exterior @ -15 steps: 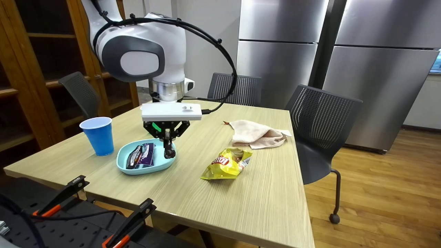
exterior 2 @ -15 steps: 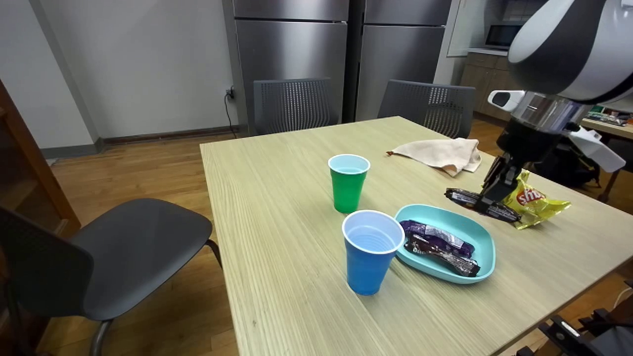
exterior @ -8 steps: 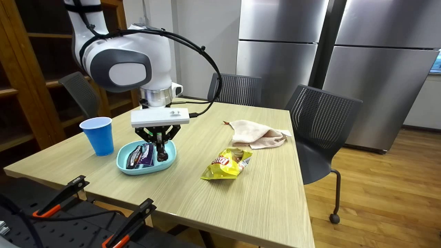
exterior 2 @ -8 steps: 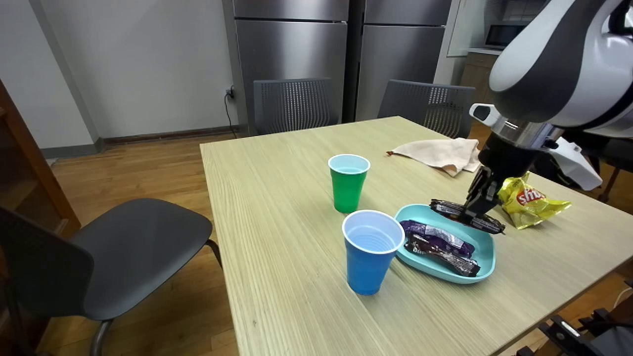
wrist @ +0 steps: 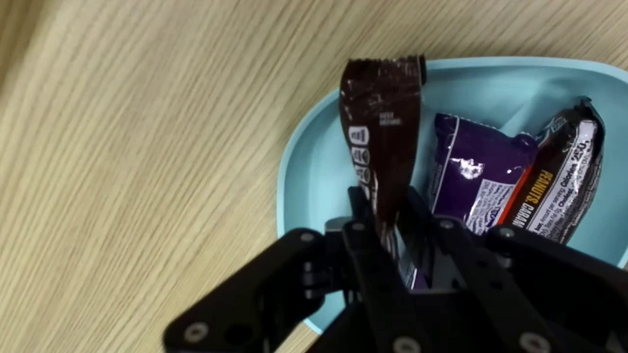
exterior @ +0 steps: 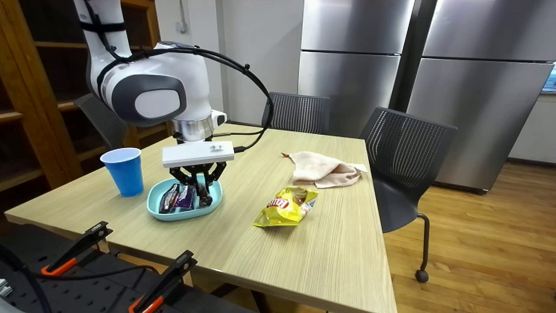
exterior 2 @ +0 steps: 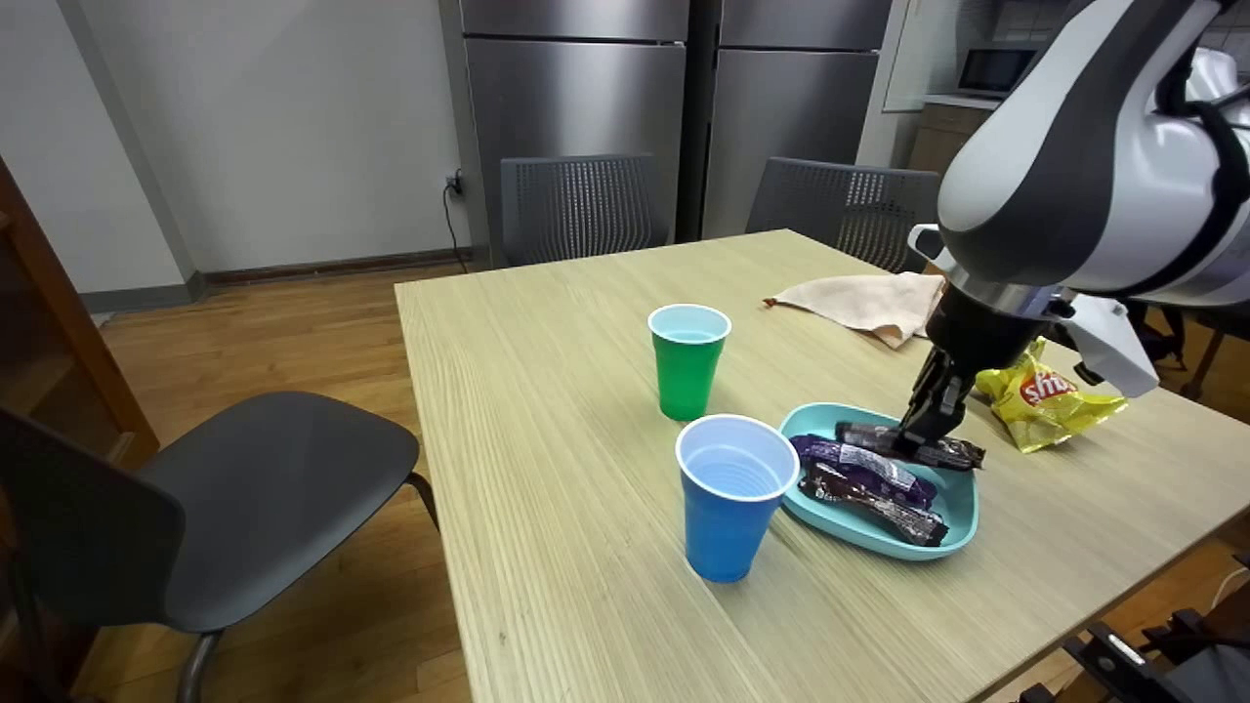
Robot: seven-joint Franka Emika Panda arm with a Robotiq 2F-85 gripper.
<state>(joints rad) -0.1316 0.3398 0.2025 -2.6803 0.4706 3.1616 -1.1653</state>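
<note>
In the wrist view my gripper stands around a dark brown wrapped bar, its jaws slightly parted. A narrow gap shows between the bar and the right-hand finger; whether the upper end is still touched is hard to see. The bar lies low in the turquoise tray, one end over the rim. Beside it in the tray are a purple wrapped bar and a black-and-silver one. In both exterior views my gripper is down inside the tray, over the brown bar.
A blue cup stands close beside the tray, and a green cup behind it. Right of the arm lie a yellow chip bag and a pale cloth. Clamps grip the stand near the table edge.
The gripper has moved left and down with the brown bar, from beside and above the tray to inside it. Its jaws have just parted a little.
</note>
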